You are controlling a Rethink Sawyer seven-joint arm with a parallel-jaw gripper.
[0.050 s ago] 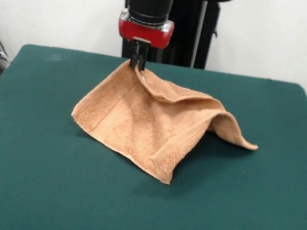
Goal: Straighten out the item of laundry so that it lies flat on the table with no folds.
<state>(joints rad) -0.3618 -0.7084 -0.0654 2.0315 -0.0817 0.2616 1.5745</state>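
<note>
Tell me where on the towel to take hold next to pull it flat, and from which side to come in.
The end effector is shut on the towel at its raised far corner. A good next hold is probably the loose corner at the picture's right, lying low on the table. Come from above: it is thin, flat and free of folds, and pulling it outward should open the hump beside it.

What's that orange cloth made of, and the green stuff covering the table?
The towel looks like terry cloth: a nubby, matte pile with a flatter woven band near its edges. The table seems covered in dark green felt or a similar fabric, smooth and without sheen. The claw pinches one towel corner, and the cloth drapes softly.
</note>
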